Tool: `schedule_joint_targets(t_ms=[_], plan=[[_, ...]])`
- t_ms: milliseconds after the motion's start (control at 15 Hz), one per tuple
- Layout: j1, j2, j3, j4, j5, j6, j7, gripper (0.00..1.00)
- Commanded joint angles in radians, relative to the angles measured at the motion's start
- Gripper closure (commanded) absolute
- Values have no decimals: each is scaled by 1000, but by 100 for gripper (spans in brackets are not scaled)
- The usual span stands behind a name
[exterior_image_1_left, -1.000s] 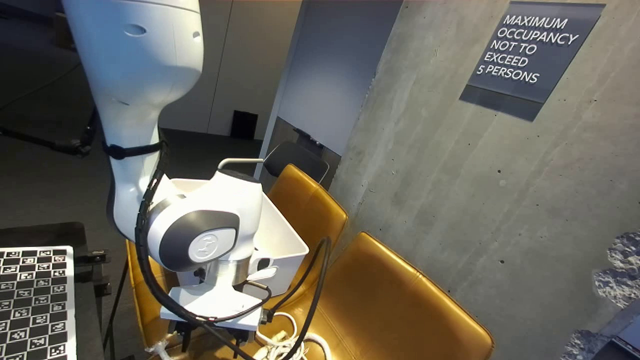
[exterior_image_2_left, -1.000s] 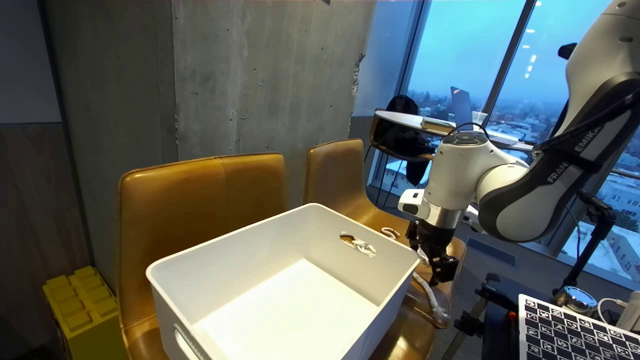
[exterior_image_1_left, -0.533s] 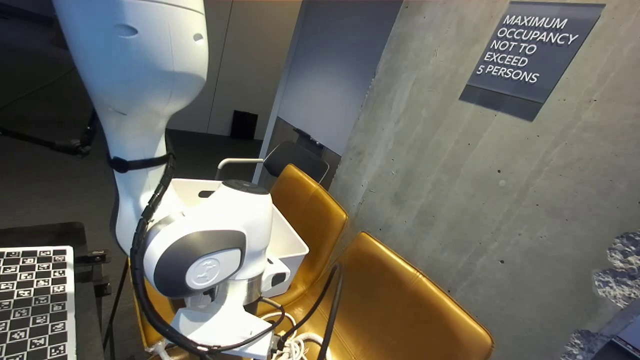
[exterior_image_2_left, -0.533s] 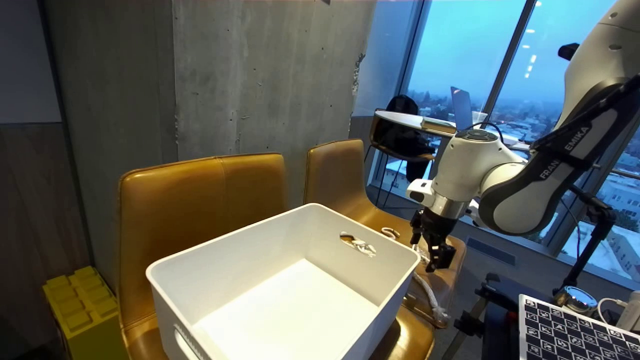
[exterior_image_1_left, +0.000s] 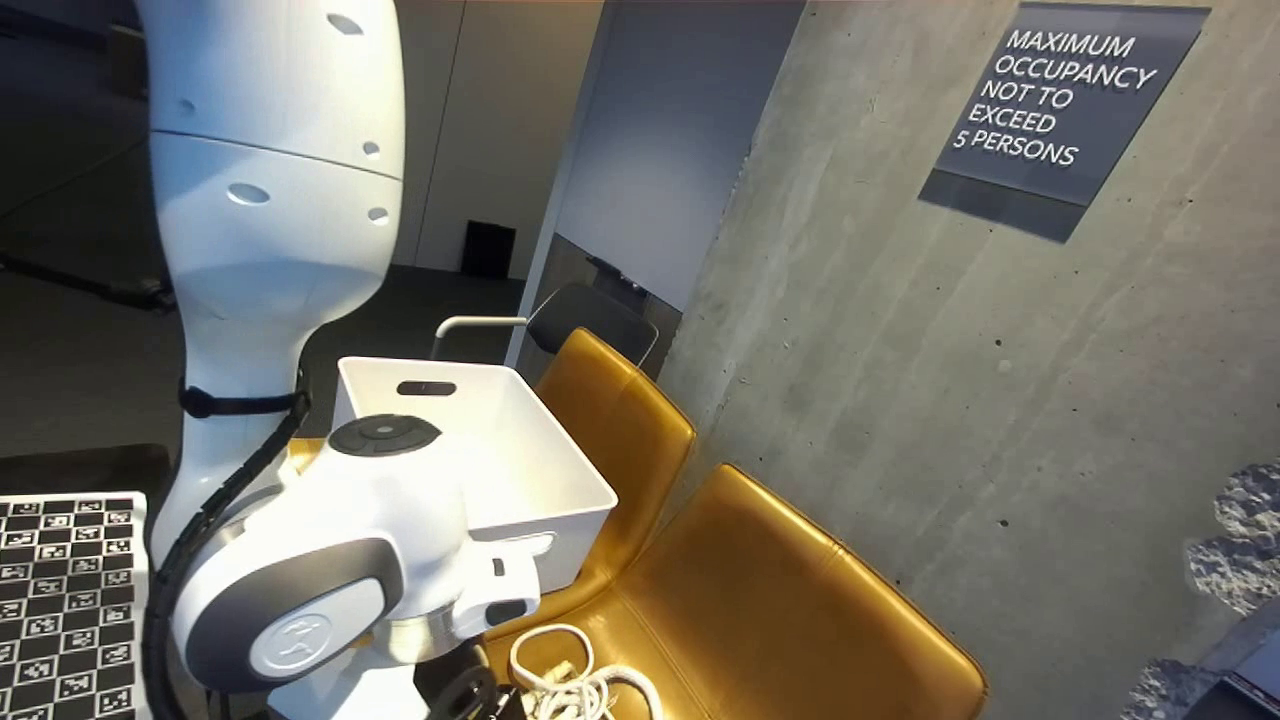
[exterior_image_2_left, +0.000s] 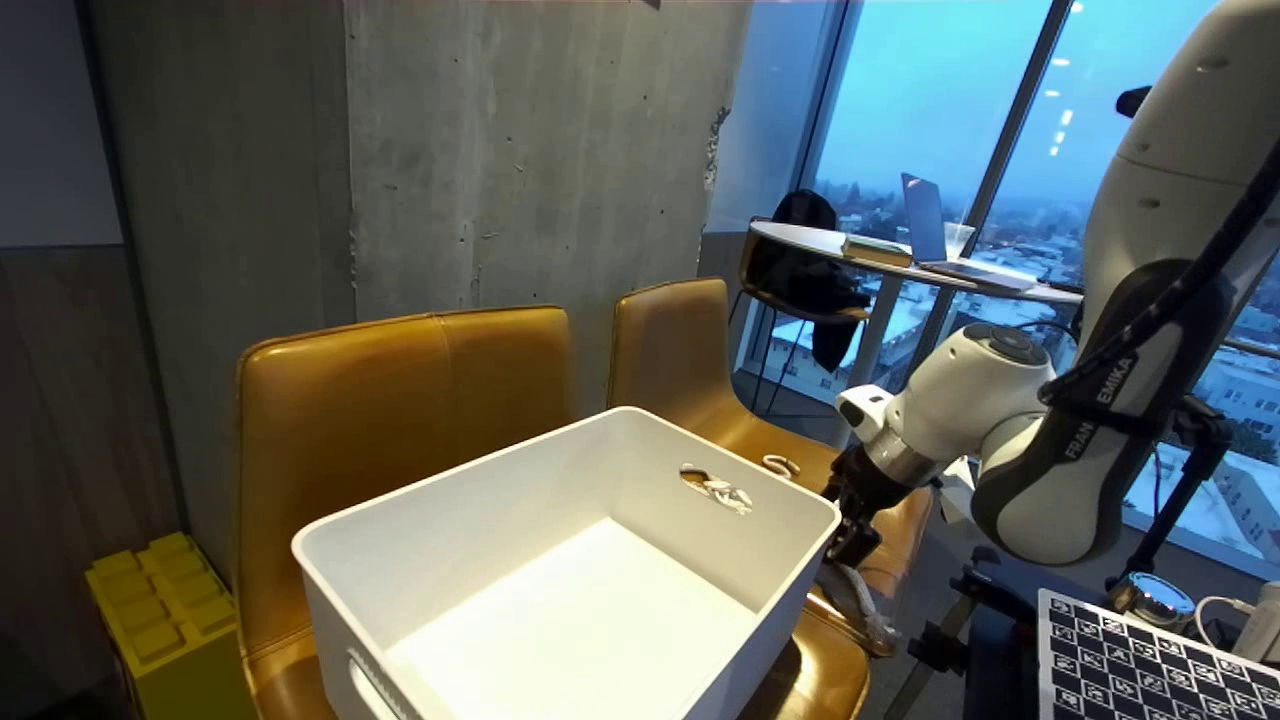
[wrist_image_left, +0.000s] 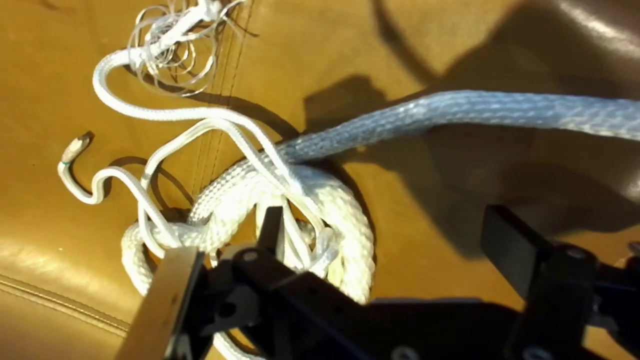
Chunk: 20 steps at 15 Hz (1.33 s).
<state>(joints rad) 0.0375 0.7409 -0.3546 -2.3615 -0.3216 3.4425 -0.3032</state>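
White robot arm (exterior_image_1_left: 280, 230), one, in an exterior view: upper length near vertical from the top edge, black strap (exterior_image_1_left: 240, 404) around its narrow part, bulky wrist joint bent forward at lower left, its end cut off by the bottom edge. Behind it, white bin (exterior_image_1_left: 575, 550); to the right, tan leather chair (exterior_image_1_left: 800, 600); on the concrete wall (exterior_image_1_left: 850, 330), dark sign (exterior_image_1_left: 1060, 110).

Wrist view: gripper (wrist_image_left: 390, 235), black, fingers spread wide and released. The finger at the picture's left overlaps the white rope (wrist_image_left: 352, 225); whether it touches cannot be told. Rope: braided, heaped in a loose round coil on a tan seat (wrist_image_left: 40, 100). A thick length leaves the coil, long axis nearly level, rising slightly towards the right edge. Thin cords point left and upper left, one ending in frayed strands, another in a hooked tip.

In an exterior view: arm from upper right, wrist canted, gripper angled down and to the picture's left, partly hidden by the bin's rim. Rope just beyond the bin, partly seen through its wall. Yellow block (exterior_image_2_left: 165, 610) at left; laptop (exterior_image_2_left: 922, 220) near the window (exterior_image_2_left: 920, 110).
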Motion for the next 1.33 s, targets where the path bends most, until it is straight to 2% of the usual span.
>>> schedule_joint_targets(t_ms=[0,200,400,600,867,933,1067,1267], plan=[[164,84,-65,-77,247,168,55,0],[231,117,-67,-65,401,88,103,0],[252,120,-80,-27,474,7,145,0],[231,122,-89,4,496,-75,192,0],[170,170,-86,66,474,-151,253,1],[156,175,-83,85,467,-172,267,25],[127,202,-84,129,456,-208,281,26],[94,231,-86,184,448,-244,296,49]])
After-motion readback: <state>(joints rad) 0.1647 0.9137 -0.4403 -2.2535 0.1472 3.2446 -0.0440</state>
